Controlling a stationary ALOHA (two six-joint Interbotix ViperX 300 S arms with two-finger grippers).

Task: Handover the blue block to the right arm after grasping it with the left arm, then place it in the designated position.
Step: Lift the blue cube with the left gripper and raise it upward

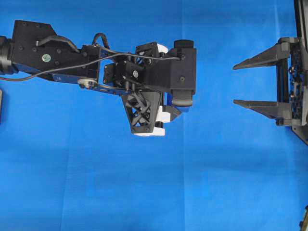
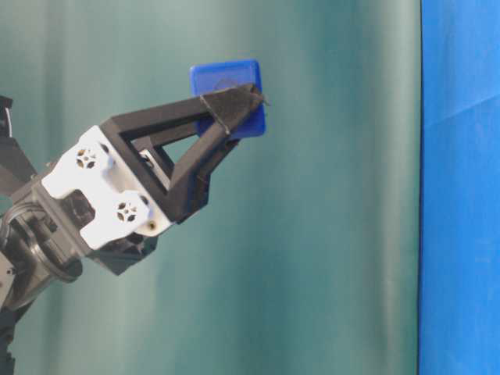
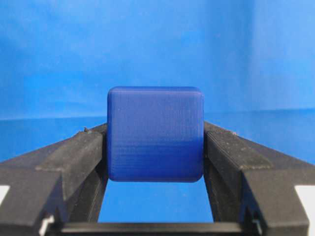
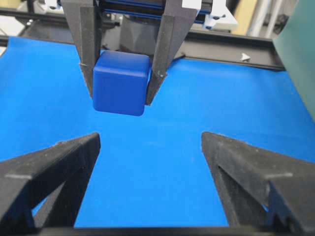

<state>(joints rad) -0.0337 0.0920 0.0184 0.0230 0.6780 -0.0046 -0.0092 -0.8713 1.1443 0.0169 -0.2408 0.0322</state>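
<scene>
The blue block [image 3: 155,133] is clamped between the two black fingers of my left gripper [image 2: 234,109], which is shut on it and holds it up in the air, tilted downward. In the right wrist view the blue block [image 4: 120,83] hangs between the left fingers [image 4: 165,44] a short way ahead of my right gripper [image 4: 150,137]. The right gripper [image 1: 234,84] stands wide open with nothing between its fingers, pointing left toward the left arm [image 1: 144,72], with a gap of cloth between them. From overhead the block is mostly hidden under the left wrist.
Bright blue cloth [image 1: 144,192] covers the whole table. A green backdrop [image 2: 312,234] stands behind it. A black frame rail [image 4: 236,51] runs along the far table edge behind the left arm. A dark object [image 1: 1,106] sits at the left edge.
</scene>
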